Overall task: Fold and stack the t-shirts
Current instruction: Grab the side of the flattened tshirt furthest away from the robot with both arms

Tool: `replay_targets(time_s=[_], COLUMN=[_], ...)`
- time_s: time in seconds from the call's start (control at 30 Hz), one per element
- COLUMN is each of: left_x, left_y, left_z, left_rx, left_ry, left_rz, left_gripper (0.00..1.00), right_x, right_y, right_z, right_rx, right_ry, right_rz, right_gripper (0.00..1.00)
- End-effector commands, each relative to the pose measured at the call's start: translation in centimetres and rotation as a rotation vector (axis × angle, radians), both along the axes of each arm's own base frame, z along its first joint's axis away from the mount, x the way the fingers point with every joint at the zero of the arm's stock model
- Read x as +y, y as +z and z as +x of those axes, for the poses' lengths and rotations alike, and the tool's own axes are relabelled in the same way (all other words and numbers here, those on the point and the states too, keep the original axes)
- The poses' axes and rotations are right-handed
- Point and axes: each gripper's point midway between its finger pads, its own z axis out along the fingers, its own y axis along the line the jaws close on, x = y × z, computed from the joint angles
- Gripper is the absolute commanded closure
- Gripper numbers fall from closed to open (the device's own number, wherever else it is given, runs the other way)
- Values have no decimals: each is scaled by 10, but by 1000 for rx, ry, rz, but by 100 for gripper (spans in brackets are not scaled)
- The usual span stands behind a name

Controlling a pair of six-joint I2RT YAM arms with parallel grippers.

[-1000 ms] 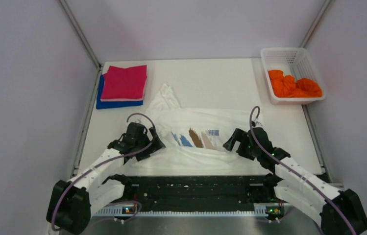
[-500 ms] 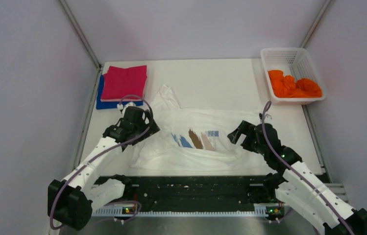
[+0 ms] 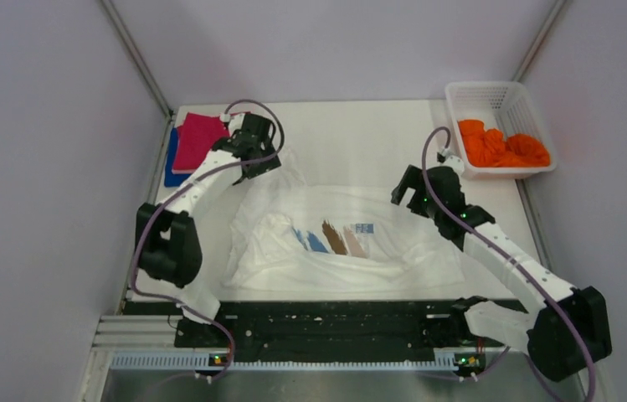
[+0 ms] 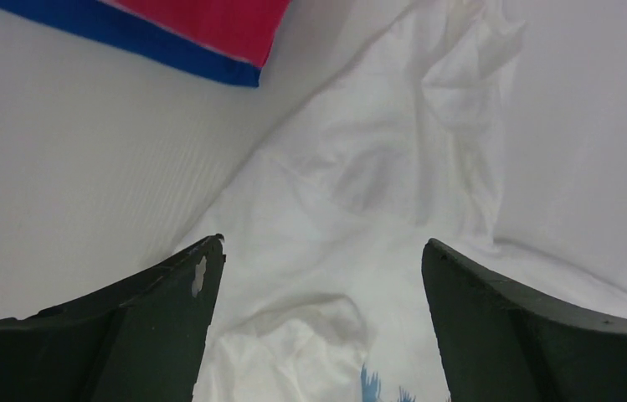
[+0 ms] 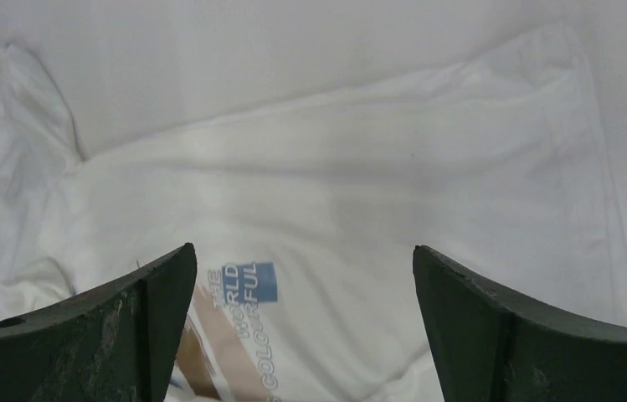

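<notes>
The white t-shirt [image 3: 377,222] lies spread in the middle of the table, its blue-and-brown print [image 3: 335,239] facing up and its left side bunched. My left gripper [image 3: 261,166] is open and empty over the shirt's far-left sleeve [image 4: 427,126]. My right gripper [image 3: 408,191] is open and empty above the shirt's far-right part [image 5: 427,167]. Both wrist views show the open jaws, left [image 4: 324,243] and right [image 5: 303,248], above white cloth. The folded magenta shirt [image 3: 201,138] lies on the folded blue one [image 3: 172,167] at the far left. The orange cloth [image 3: 502,146] is in the basket.
The white lattice basket [image 3: 494,92] stands at the far right corner. The enclosure's walls and metal frame posts close in the table on three sides. The black arm rail runs along the near edge.
Both grippers have moved from the shirt's near edge toward the far side, the left one much farther. The shirt's left side is now bunched and folded inward.
</notes>
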Motion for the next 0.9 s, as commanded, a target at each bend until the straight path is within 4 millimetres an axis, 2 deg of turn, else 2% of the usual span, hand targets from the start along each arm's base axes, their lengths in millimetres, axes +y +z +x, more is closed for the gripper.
replay_targets(time_s=[0.0,0.07,0.1,0.2,0.33,0.4,0.43,0.53,0.6,0.77,0.8,0.87], left_x=[7,1,-2,-15,-24,-24,-24,-25,-29,-41,-43,-49], left_y=[-15,-27,-33,-47,-70,-75,-77,-85,-92,-104,-106,-109], left_z=[52,78,87,114,137,147,151,163,169,173,174,173], left_rx=[53,77,94,122,129,116,112,100,96,109,109,115], left_ry=[-8,-26,-33,-60,-59,-40,-31,-29,-40,-66,-72,-91], left_rz=[72,81,87,76,62,71,77,85,75,26,17,-7], left_gripper=[12,13,14,16,24,24,24,31,33,36,39,50], right_x=[-8,-16,-21,-42,-69,-82,-86,-88,-92,-104,-106,-113], right_y=[28,18,21,9,-10,-26,-42,-68,-77,-88,-88,-89], right_z=[57,78,90,117,154,171,179,199,204,188,184,176], right_rx=[-88,-59,-62,-22,33,73,116,192,229,262,264,274], right_ry=[-39,-65,-77,-129,-187,-209,-212,-183,-194,-232,-235,-255], right_rz=[-7,-47,-76,-178,-313,-353,-357,-320,-320,-367,-375,-381], right_gripper=[1,2,1,2,2,4,5,12,14,14,14,14])
